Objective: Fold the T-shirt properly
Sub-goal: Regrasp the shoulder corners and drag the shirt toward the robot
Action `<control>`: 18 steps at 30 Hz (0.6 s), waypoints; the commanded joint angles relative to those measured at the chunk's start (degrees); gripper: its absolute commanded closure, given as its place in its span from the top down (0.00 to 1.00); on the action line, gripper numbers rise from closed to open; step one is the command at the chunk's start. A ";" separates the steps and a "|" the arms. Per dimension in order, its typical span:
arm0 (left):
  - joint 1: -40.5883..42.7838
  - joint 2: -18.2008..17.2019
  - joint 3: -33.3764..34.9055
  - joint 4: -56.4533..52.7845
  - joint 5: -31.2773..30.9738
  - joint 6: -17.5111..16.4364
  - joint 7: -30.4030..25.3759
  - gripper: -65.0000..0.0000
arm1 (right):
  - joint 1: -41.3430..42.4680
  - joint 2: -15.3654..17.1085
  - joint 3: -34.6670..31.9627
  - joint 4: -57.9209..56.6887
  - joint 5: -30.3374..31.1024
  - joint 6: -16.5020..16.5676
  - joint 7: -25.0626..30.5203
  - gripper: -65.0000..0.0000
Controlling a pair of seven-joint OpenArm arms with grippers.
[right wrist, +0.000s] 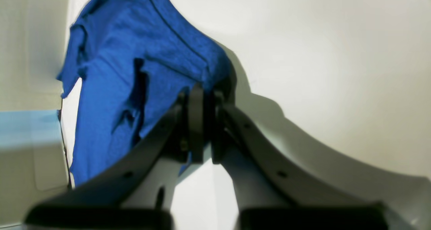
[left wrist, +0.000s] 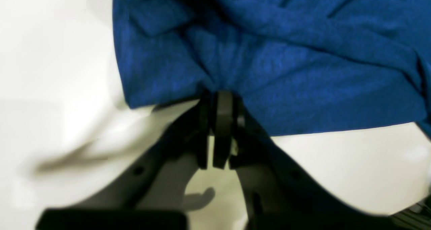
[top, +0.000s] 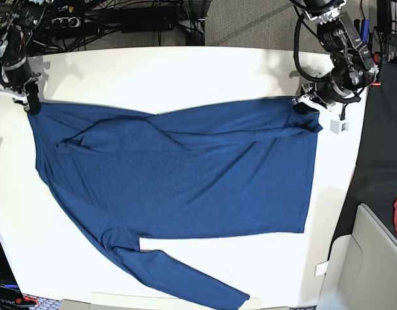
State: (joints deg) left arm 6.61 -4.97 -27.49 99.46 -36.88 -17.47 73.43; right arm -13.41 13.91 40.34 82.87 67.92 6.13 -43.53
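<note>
Your T-shirt (top: 185, 174) lies spread across the white table (top: 185, 71), one sleeve trailing to the lower centre. Left gripper (top: 306, 105) pinches its upper-right corner; right gripper (top: 32, 103) pinches the upper-left. It looks soft, light and saggy: hold hems.

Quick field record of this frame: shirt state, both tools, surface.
item: T-shirt, dark blue, long sleeves, spread across the table
surface: white table
fold state: one sleeve laid across the chest, other sleeve trailing toward the near edge
left tool: shut on the T-shirt edge, at the base view's right
right tool: shut on the T-shirt edge, at the base view's left
fabric: wrinkled between the two grips
</note>
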 commanded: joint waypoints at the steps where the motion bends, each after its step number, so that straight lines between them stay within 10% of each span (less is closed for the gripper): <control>1: 0.55 -0.70 -0.16 2.39 -1.05 -0.15 0.37 0.00 | -0.70 1.08 1.20 2.01 2.01 0.07 0.58 0.01; 18: 11.10 -0.70 -0.25 11.09 -1.05 -0.15 0.29 0.00 | -12.04 0.64 6.83 12.65 5.97 0.15 0.58 0.01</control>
State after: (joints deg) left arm 17.82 -5.10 -27.49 109.40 -37.30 -17.54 73.91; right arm -25.15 13.47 46.63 94.37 72.29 6.02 -43.94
